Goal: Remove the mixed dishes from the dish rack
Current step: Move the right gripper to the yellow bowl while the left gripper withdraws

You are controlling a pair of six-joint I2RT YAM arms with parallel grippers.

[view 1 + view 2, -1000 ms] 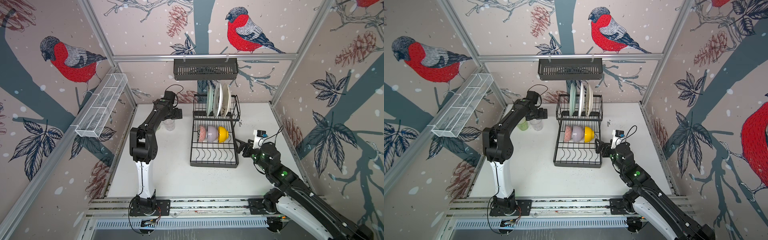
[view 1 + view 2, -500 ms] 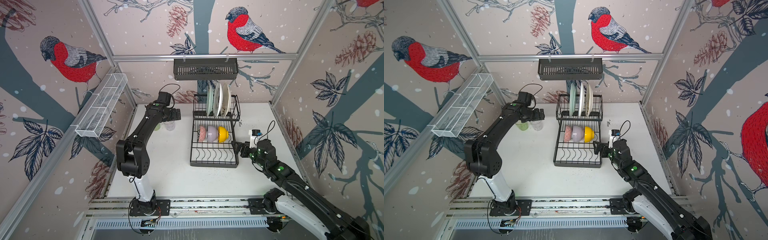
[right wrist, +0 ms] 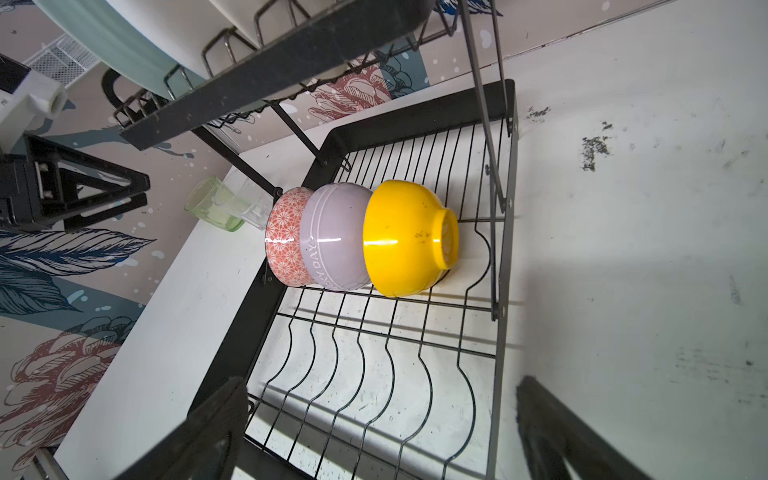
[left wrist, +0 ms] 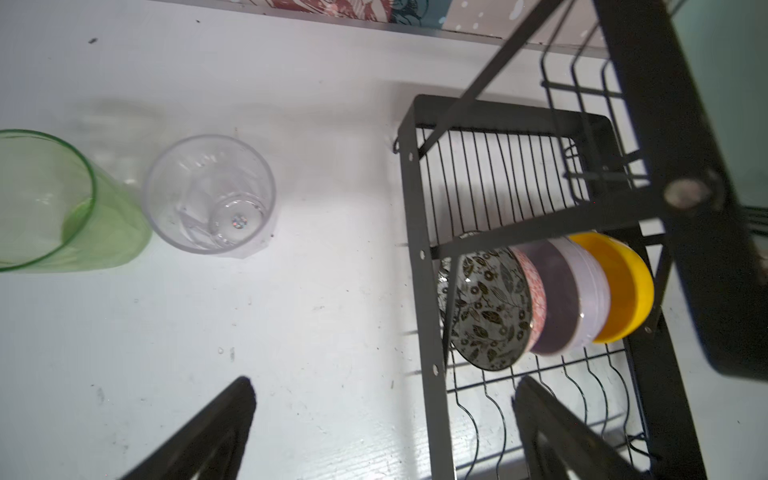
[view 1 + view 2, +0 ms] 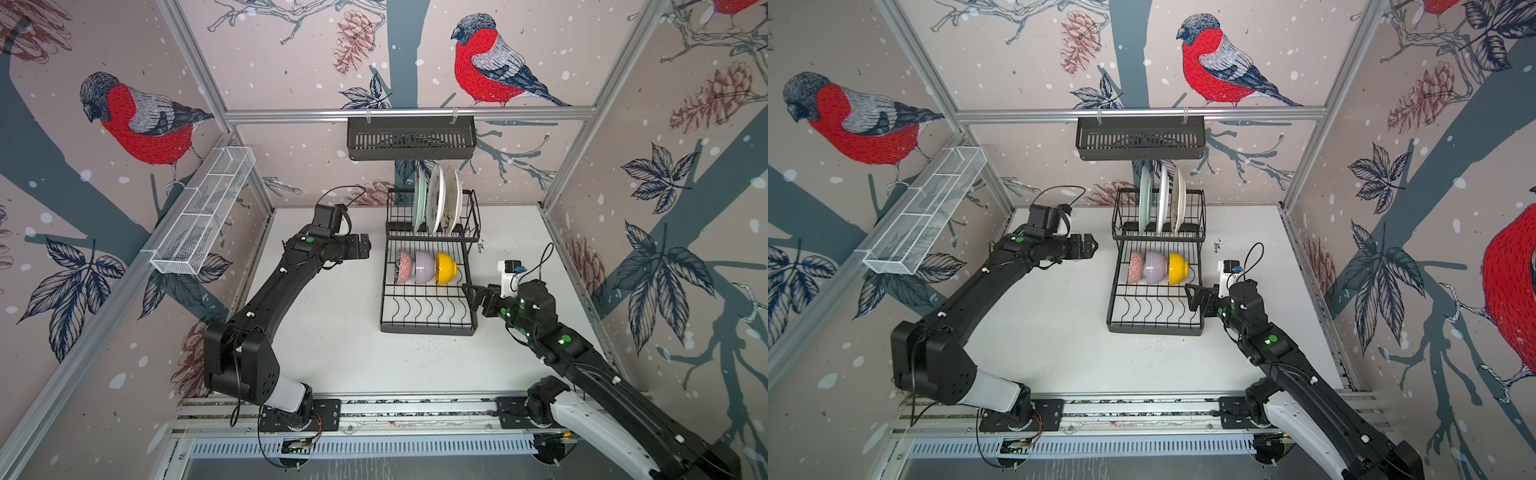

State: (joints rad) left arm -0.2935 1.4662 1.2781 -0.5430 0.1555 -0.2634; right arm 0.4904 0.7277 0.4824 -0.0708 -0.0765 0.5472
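Robot test cell, not home kitchen: aluminium-framed enclosure (image 5: pixel 399 113) lined with bullfinch wallpaper (image 5: pixel 486 66), two arms bolted to front mounting rail (image 5: pixel 415 409), white tabletop (image 5: pixel 340 340) bearing dish rack (image 5: pixel 428 266).

Bright, even lighting in both top views, with soft shadows under the dish rack (image 5: pixel 428 286) on the white table (image 5: pixel 353 353). Hardly any bending of the frame rails toward the edges. Sharp in the middle, softer at the corners. In the wrist views, hard striped wire shadows on the table, white glare streaks on the yellow bowl (image 3: pixel 407 239) and lilac bowl (image 3: pixel 332 237), near bars and dark fingers (image 4: pixel 199 436) blurred, clear glass (image 4: pixel 210 193) slightly smeared.
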